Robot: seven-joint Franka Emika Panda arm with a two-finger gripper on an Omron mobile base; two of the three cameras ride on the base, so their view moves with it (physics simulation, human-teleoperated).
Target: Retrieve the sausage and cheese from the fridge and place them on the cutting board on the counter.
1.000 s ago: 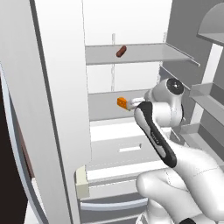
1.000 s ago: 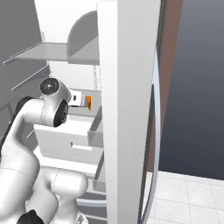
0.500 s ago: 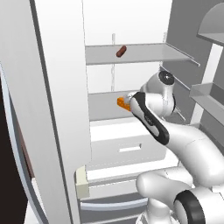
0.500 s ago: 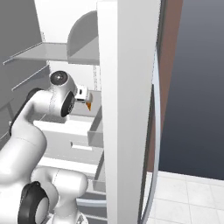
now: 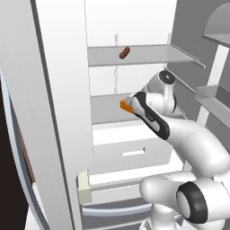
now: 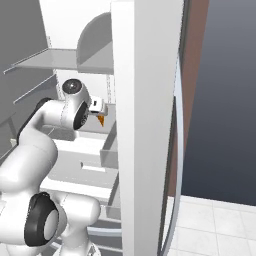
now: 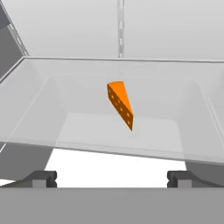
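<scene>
**What things look like they are made of**

The cheese (image 7: 120, 104), ahead of the fingers (image 7: 41, 178), is matt orange with small dots on its side. It lies on a see-through shelf (image 7: 52, 109) like smooth glass. The fridge's back wall is plain, smooth white. The sausage (image 5: 124, 53) is smooth reddish-brown. The fingers look dull dark grey.

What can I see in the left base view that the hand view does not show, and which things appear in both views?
Left base view alone: the sausage lying on the upper fridge shelf, and the arm reaching in.

Hand view alone: the open gripper, its fingertips wide apart and short of the cheese.

Both: the cheese on the lower glass shelf inside the fridge.
</scene>
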